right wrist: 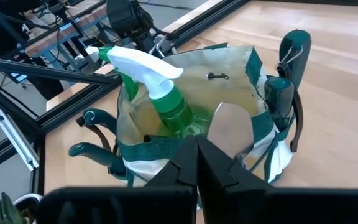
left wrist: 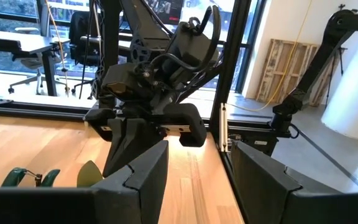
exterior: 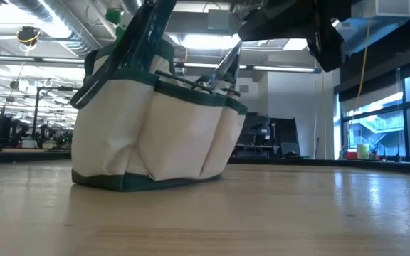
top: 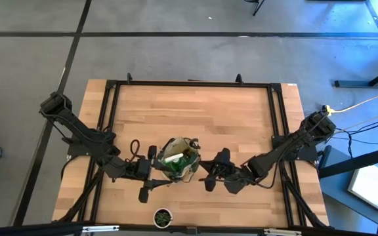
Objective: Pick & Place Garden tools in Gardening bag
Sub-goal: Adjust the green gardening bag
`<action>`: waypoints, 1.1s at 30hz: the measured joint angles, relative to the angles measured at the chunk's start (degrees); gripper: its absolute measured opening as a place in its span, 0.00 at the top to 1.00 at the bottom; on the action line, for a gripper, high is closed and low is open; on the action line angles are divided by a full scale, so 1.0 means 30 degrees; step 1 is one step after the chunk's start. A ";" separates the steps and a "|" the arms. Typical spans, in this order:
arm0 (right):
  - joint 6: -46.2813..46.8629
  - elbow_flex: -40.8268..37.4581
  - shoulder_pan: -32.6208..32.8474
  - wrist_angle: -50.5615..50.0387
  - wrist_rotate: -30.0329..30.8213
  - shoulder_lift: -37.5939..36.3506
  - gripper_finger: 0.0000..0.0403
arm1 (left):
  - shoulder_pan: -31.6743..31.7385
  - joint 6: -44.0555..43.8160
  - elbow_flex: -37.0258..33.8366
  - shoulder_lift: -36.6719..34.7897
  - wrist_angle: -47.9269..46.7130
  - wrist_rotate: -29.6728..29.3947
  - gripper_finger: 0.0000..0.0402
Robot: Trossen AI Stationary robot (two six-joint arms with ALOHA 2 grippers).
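The pale wooden table [top: 202, 118] carried the soft tan gardening bag [top: 178, 160] mid-front, its base hidden from above. A green spray bottle [right wrist: 160, 87] stood inside. The left gripper [top: 151, 172] flanked it, fingers parted, empty; the right gripper [top: 212, 172] was closed on a garden tool's thin blade. A small potted plant [top: 163, 217] sat at the front edge.
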 joint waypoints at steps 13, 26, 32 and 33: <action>-0.2197 -0.0007 0.0127 0.1820 0.0372 0.0000 0.96 | 0.0000 -0.0007 0.0000 0.0000 -0.0001 0.0000 0.57; -0.6284 0.0000 0.1107 0.4936 -0.1594 -0.0750 0.69 | -0.0036 -0.1436 0.0000 -0.0364 -0.1264 0.0029 0.57; -0.4681 0.0007 0.2004 0.4139 -0.6551 -0.1239 0.69 | -0.0036 -0.6345 0.0007 -0.1649 -0.6243 0.0844 0.57; -0.4436 0.0007 0.2099 0.3812 -0.6858 -0.1239 0.70 | -0.0036 -0.7274 0.0007 -0.1830 -0.7303 0.1272 0.58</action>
